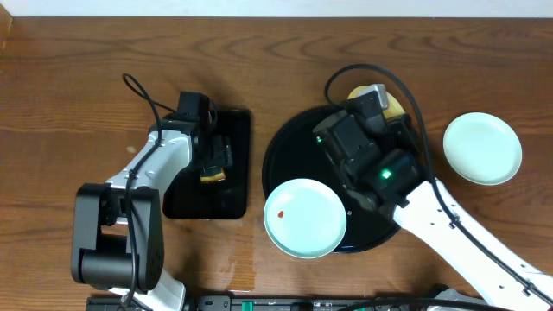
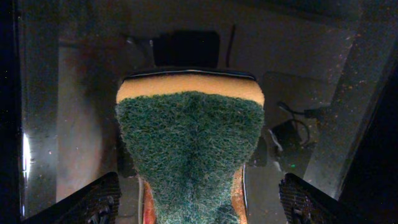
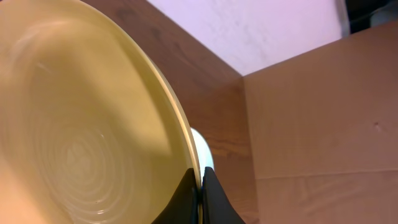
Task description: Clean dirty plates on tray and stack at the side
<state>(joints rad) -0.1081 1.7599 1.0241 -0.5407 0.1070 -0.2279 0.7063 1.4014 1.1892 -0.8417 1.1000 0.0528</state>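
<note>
The round black tray (image 1: 285, 147) lies right of centre. A mint-blue plate (image 1: 304, 218) with a red speck rests on its front-left rim. A second mint-blue plate (image 1: 482, 148) sits on the table to the right and shows as a sliver (image 3: 203, 149) in the right wrist view. My right gripper (image 1: 377, 100) (image 3: 200, 193) is shut on the rim of the yellow plate (image 3: 81, 124) (image 1: 394, 106), held tilted at the tray's far side and mostly hidden overhead by the arm. My left gripper (image 1: 214, 164) (image 2: 200, 202) stands open around a green-topped sponge (image 2: 189, 143); its fingers (image 2: 99, 200) stay clear of it.
The sponge (image 1: 213, 174) lies in a smaller rectangular black tray (image 1: 233, 199) left of the round one. A cardboard box (image 3: 311, 124) stands against the wall at the table's far right. Cables loop over both arms.
</note>
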